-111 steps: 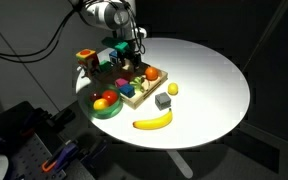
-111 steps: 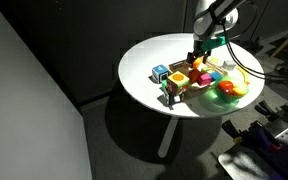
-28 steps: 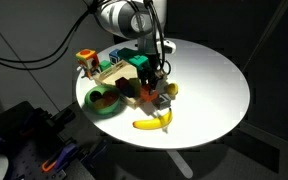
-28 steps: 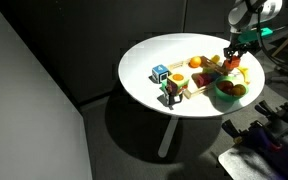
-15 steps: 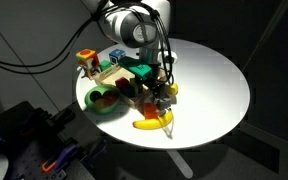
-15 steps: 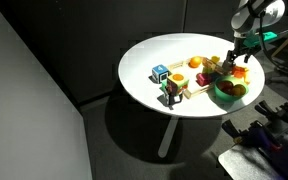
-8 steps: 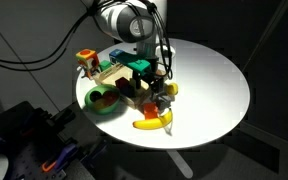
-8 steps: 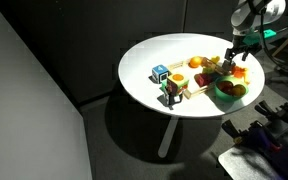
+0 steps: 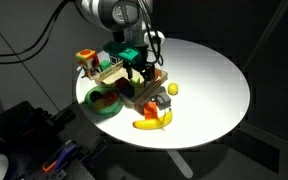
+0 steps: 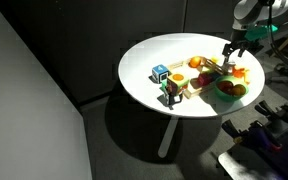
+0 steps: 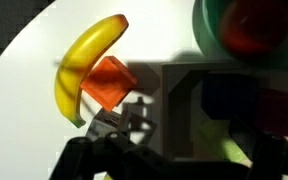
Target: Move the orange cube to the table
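The orange cube (image 11: 109,82) lies on the white table (image 11: 24,90) right beside the banana (image 11: 89,62); nothing holds it. In an exterior view the orange cube (image 9: 150,108) sits between the banana (image 9: 152,122) and the wooden tray (image 9: 134,98). My gripper (image 9: 139,68) hangs above the tray, apart from the cube. Its jaws are spread and empty. In the wrist view the gripper (image 11: 174,165) is a dark shape at the bottom edge. The gripper also shows in an exterior view (image 10: 229,55).
A green bowl (image 9: 104,103) with fruit stands next to the tray; it also shows in the wrist view (image 11: 209,40). A small grey cube (image 9: 164,101) and a yellow piece (image 9: 172,89) lie near the tray. The tray holds several coloured blocks.
My gripper has lifted away from the spot beside the banana and moved back over the tray. The orange cube stays on the table by the banana.
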You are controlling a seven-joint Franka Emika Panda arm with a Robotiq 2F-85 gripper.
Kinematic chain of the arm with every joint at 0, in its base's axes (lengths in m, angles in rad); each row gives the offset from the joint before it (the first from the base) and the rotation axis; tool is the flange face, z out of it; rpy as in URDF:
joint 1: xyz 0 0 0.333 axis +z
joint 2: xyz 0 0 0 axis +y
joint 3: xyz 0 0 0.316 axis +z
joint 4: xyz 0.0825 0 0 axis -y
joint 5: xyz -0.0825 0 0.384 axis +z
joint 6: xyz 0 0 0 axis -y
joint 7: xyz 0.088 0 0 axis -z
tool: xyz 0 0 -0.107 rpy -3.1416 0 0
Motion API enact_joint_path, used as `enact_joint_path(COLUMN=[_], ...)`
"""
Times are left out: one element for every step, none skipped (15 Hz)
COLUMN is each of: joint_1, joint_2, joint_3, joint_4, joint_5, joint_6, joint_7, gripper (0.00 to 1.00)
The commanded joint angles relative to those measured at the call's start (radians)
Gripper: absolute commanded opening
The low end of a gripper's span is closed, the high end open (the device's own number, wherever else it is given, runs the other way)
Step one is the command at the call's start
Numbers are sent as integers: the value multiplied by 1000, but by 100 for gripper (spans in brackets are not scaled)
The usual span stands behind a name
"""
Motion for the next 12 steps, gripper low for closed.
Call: enact_joint_path(joint_1=[-3,0,4,11,19,28,42,56,68,79,89,98], joint_2=[-119,-141,-165,-188,-212,-232,-254,-275,-294,-312,-330,-346], joint_3=[32,37,43,47,49,49,47,43,42,41,42,42], joint_4=[-98,-115,-133,-152,-172,-189,-209,-229,-248,-263,-278,-291], joint_5=[44,53,61,70,75,74,66,49,38,27,19,9], joint_6=[12,12,12,11,11,12,12,15,18,16,14,9], joint_7=[-52,-55,-55,-46,-34,-20,3,35,69,104,137,173], gripper=[100,100,100,100,100,100,100,100,100,100,100,100])
